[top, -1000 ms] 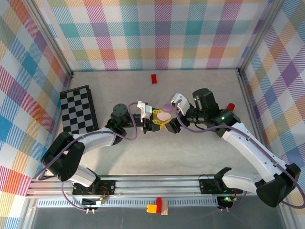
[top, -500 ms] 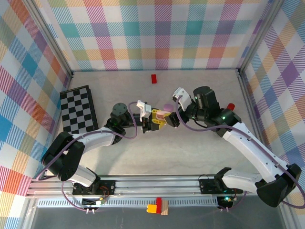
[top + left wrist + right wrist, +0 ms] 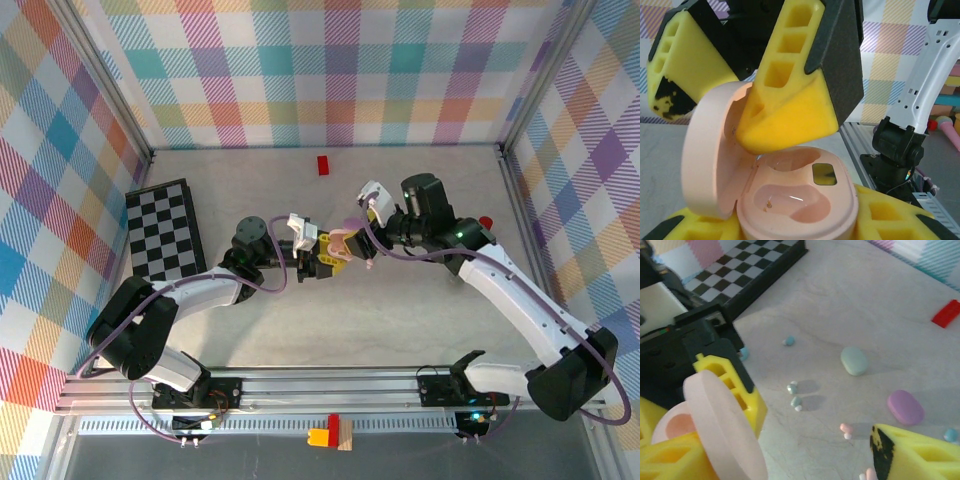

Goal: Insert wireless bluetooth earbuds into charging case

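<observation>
Right hand [image 3: 352, 243] has advanced to the open pink charging case [image 3: 846, 202], jaws apart astride its lid [image 3: 710, 160]; left hand [image 3: 322, 258] clamps the case. Wells [image 3: 790, 202] empty; earbuds [image 3: 795, 401] lie on tabletop [image 3: 850, 305].

I count three charging cases: one pink case [image 3: 795, 200], one mint case [image 3: 854, 360] and one lilac case [image 3: 905, 407]. Of loose earbuds [image 3: 796, 401] on the table [image 3: 850, 285] I count seven: three light blue buds [image 3: 789, 341], two pale mint buds [image 3: 792, 387] and two pink buds [image 3: 845, 428], one of these cut by the lower edge. There is one red block [image 3: 945, 313] and one checkered board [image 3: 165, 230].
</observation>
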